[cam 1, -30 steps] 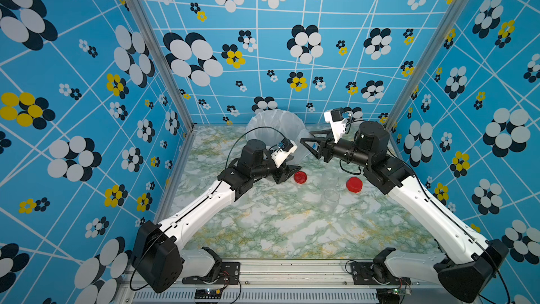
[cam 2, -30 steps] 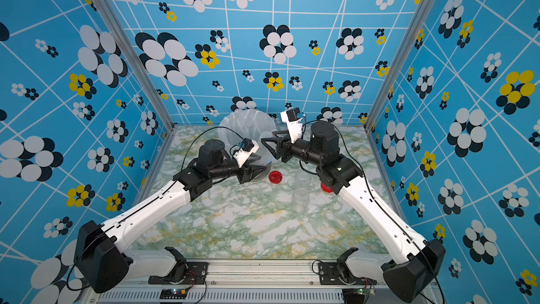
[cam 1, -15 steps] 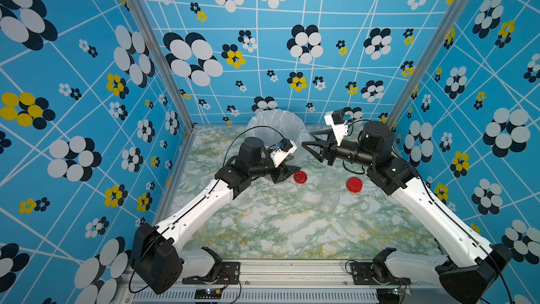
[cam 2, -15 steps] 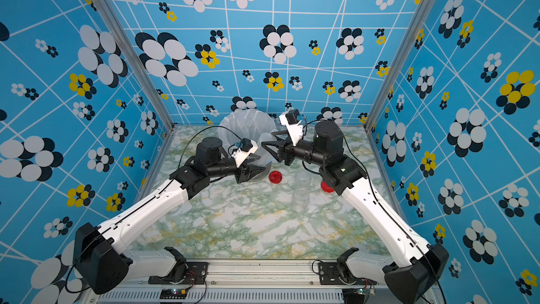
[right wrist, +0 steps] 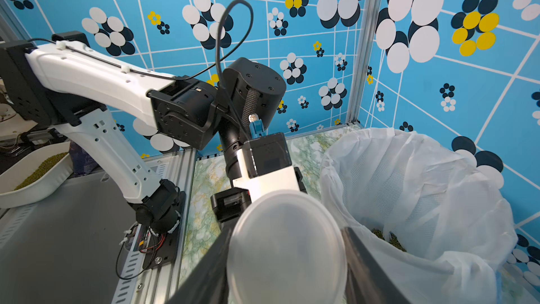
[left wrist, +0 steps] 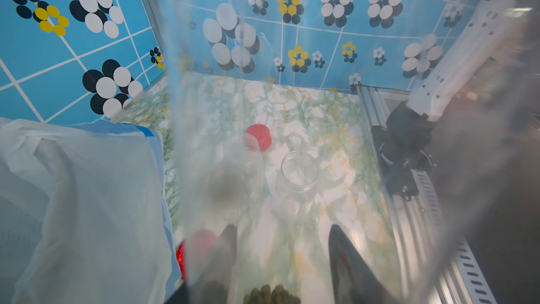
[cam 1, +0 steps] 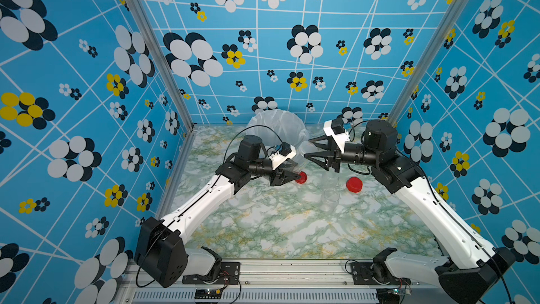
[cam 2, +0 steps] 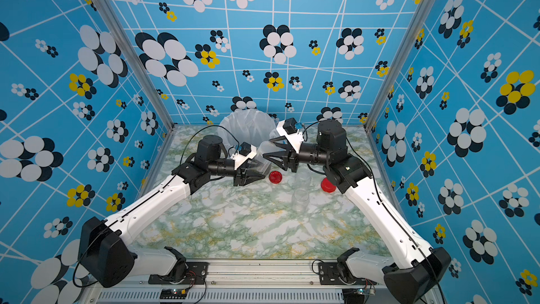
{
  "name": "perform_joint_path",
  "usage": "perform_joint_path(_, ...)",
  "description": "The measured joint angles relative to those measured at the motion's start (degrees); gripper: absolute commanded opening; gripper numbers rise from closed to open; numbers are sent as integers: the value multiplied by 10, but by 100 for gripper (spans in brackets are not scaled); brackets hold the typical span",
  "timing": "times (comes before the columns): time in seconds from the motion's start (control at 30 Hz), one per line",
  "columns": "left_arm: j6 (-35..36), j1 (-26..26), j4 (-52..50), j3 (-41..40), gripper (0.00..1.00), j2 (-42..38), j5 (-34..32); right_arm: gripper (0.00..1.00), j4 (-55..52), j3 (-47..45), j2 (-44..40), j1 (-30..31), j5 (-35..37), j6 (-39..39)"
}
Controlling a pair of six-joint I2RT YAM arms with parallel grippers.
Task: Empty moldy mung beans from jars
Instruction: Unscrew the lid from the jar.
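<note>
Left end effector (left wrist: 282, 229) is gripping the slim clear jar (cam 2: 263, 159), mung beans (left wrist: 271, 290) lying inside, above the counter (cam 1: 277, 229) beside the bag-lined bucket (cam 1: 274, 124); right end effector (cam 1: 307, 148) is clamping its whitish lid (right wrist: 287, 258).

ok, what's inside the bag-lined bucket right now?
Olive mung beans lie at the bottom of the bucket. The rest of the floor is hidden by its folded liner and near rim.
</note>
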Motion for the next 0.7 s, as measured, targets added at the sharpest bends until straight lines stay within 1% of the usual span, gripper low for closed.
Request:
perform_joint_path(0.03,0,0,-2,0,41,0,1,47,-5,2,1,0,0,-2)
perform_joint_path(0.07,0,1,-3,0,40,0,1,59,-8,4,3,0,0,-3)
perform_joint_path(0.1,-1,1,-3,0,40,0,1,67,-8,6,4,0,0,-1)
perform_joint_path(0.17,-10,1,-3,0,40,-2,-6,73,-4,7,5,0,3,6)
perform_joint_path(0.23,-18,0,0,0,39,-5,-20,79,16,0,6,2,6,30)
perform_joint_path(0.27,-23,-1,1,0,39,-7,-30,79,31,-5,6,3,7,48)
perform_joint_path(0.37,-37,-9,6,0,39,-8,-59,78,76,-20,6,3,17,107)
perform_joint_path(0.43,-46,-13,10,1,39,-8,-77,72,97,-27,7,3,32,144)
perform_joint_path(0.5,-52,-19,13,1,39,-8,-94,63,119,-36,7,5,54,174)
perform_joint_path(0.63,-57,-24,21,1,39,-9,-117,58,143,-45,7,6,83,215)
perform_joint_path(0.7,-62,-24,22,1,39,-12,-126,52,146,-45,8,10,98,221)
